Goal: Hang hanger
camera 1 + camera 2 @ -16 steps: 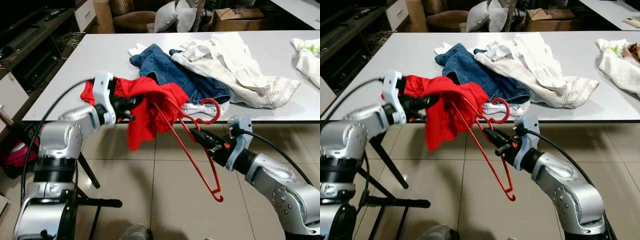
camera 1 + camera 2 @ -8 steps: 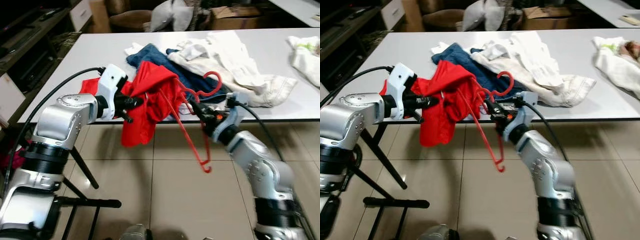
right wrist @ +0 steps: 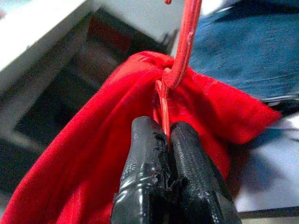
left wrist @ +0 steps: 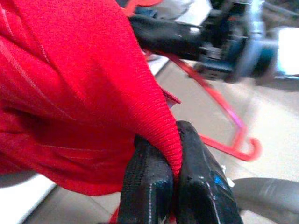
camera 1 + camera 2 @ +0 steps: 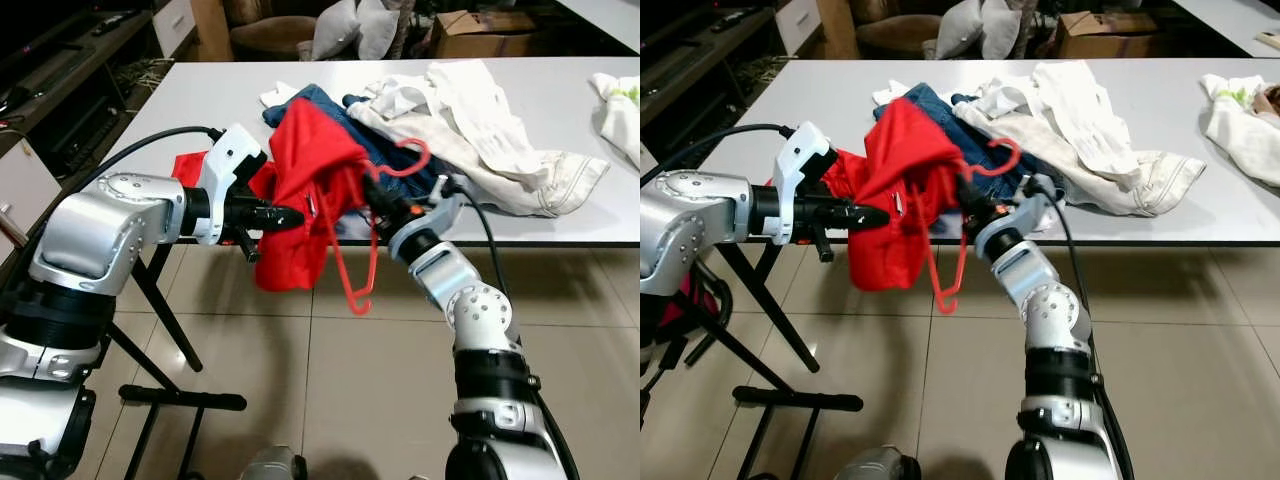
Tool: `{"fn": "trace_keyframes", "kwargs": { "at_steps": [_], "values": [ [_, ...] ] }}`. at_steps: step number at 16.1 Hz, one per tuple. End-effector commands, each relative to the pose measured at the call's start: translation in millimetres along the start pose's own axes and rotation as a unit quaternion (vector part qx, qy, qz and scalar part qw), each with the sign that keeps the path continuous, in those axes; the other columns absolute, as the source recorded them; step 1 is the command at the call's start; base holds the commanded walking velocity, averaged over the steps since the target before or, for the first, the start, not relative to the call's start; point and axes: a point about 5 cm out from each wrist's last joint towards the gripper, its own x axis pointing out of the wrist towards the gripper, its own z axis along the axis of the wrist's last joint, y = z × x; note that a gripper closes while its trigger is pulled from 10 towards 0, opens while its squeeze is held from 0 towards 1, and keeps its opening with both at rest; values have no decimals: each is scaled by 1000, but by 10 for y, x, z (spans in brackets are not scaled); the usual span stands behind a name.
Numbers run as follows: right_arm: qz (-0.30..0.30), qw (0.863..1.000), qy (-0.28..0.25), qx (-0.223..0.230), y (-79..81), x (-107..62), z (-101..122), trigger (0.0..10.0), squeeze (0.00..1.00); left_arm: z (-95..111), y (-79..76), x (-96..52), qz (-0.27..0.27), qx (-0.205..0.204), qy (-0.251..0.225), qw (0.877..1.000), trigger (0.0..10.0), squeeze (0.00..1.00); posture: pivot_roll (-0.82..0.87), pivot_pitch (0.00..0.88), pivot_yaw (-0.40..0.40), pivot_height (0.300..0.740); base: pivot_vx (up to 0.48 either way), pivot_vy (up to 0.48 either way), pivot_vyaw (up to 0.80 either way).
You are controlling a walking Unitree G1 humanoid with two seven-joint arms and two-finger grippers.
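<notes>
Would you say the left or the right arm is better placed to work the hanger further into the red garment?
Probably the right: the right gripper is shut on the red hanger, while the left gripper pinches the red garment's edge, holding it.

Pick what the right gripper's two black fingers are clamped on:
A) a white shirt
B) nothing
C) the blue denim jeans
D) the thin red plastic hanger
D: the right gripper is shut on a bar of the thin red plastic hanger, beside the red cloth garment the left gripper pinches.
</notes>
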Motion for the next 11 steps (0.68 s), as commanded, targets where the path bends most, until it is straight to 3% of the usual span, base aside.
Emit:
{"fn": "trace_keyframes", "kwargs": {
  "at_steps": [1, 2, 7, 9, 11],
  "values": [
    [24, 998, -27, 54, 186, 149, -25, 10000, 0, 99, -85, -8, -33, -3, -16, 999, 0, 0, 141, 0, 53, 723, 0, 0, 0],
    [32, 994, -31, 102, 251, 231, -76, 10000, 0, 136, -203, -5, -82, -15, -22, 996, 0, 0, 146, 0, 48, 723, 0, 0, 0],
    [40, 978, -42, 202, 396, 391, -156, 10000, 0, 54, -331, 84, -128, -21, 3, 992, 0, 0, 142, 0, 47, 723, 0, 0, 0],
    [47, 970, -43, 236, 451, 435, -181, 10000, 0, 12, -376, 137, -135, -18, 21, 991, 0, 0, 141, 0, 47, 723, 0, 0, 0],
    [52, 972, -38, 228, 503, 463, -200, 10000, 0, 21, -412, 170, -147, -21, 14, 989, 0, 0, 135, 0, 50, 723, 0, 0, 0]
  ]
}}
